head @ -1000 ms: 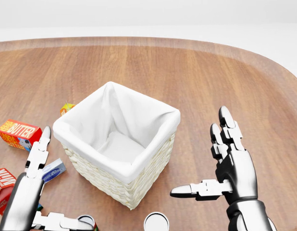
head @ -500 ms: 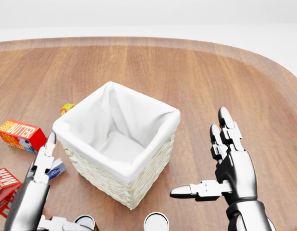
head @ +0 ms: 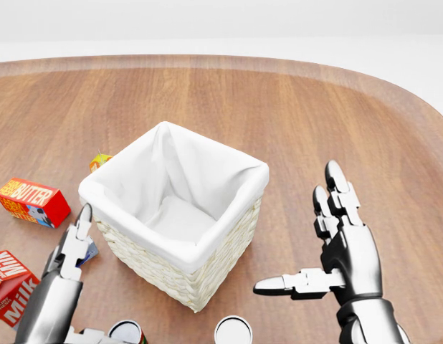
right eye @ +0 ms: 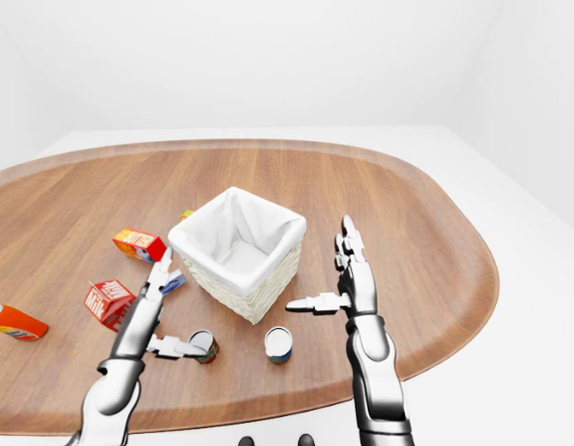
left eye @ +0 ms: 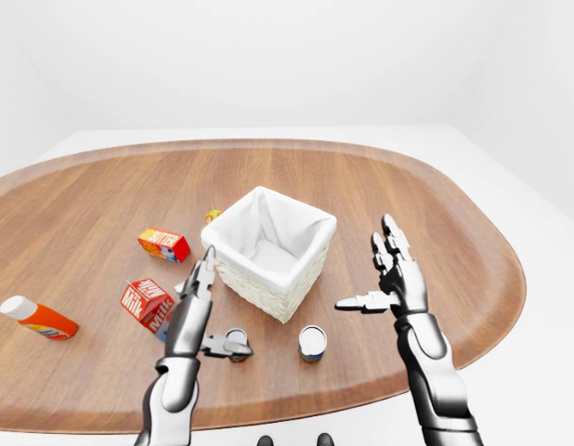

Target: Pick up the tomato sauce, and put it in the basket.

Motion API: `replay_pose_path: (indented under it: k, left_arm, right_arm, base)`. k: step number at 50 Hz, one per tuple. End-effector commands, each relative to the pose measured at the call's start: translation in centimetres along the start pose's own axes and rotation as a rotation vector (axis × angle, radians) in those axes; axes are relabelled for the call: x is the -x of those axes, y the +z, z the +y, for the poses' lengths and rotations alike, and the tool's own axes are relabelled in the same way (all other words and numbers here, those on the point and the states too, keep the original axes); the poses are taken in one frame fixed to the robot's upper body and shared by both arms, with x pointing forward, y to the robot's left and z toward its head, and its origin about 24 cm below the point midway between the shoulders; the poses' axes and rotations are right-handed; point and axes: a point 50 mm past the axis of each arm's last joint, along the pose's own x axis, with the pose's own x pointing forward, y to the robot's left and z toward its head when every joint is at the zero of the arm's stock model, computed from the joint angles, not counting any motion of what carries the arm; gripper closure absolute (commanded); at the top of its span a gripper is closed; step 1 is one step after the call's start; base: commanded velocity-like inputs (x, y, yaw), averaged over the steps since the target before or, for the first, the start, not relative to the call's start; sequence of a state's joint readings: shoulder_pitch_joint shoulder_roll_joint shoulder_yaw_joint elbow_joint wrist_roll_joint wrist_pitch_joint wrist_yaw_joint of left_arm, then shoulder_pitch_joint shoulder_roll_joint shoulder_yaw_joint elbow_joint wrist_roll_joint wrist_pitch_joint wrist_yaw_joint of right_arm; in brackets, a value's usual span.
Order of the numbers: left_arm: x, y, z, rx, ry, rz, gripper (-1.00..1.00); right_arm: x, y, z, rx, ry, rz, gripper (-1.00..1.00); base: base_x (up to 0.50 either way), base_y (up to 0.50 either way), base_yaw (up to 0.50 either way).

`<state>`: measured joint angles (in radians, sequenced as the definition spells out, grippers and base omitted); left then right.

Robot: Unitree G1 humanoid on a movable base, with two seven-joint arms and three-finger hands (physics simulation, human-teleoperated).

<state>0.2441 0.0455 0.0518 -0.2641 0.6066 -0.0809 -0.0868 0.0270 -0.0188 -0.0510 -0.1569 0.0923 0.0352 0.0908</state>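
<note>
Fingers of left hand (left eye: 196, 307) spread beside what seems the tomato sauce (left eye: 236, 343); right hand (left eye: 398, 279) splayed too.

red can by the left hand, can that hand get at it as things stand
Probably yes. The left hand is open, its thumb already beside the red can, with nothing between them; the basket and the other can stand clear to the view's right.
</note>
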Motion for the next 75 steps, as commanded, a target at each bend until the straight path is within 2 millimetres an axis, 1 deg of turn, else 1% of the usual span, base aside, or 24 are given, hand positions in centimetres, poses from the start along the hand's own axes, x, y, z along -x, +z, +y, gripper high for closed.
replay_pose_path:
  k: [1,30,50,75]
  left_arm:
    - [0.1,-0.7,-0.5,-0.012,-0.008,0.024,-1.00]
    - [0.2,-2.1,-1.6,-0.032,-0.029,0.084,-1.00]
    - [-0.2,-2.8,-2.0,-0.034,-0.038,0.105,-1.00]
    - [-0.4,-4.1,-3.2,-0.063,-0.056,0.151,-1.00]
  right_arm:
    - [0.0,-0.2,0.0,0.002,-0.001,0.003,-1.00]
    - [0.0,-0.4,-0.1,0.007,-0.003,0.007,-1.00]
    - [0.1,-0.7,0.0,0.011,0.000,0.012,-1.00]
    - [0.1,-0.7,0.0,0.013,0.000,0.012,-1.00]
  base:
    - [0.00,0.00,0.00]
    - [0.00,0.00,0.00]
    - [0.00,0.00,0.00]
    - [0.00,0.00,0.00]
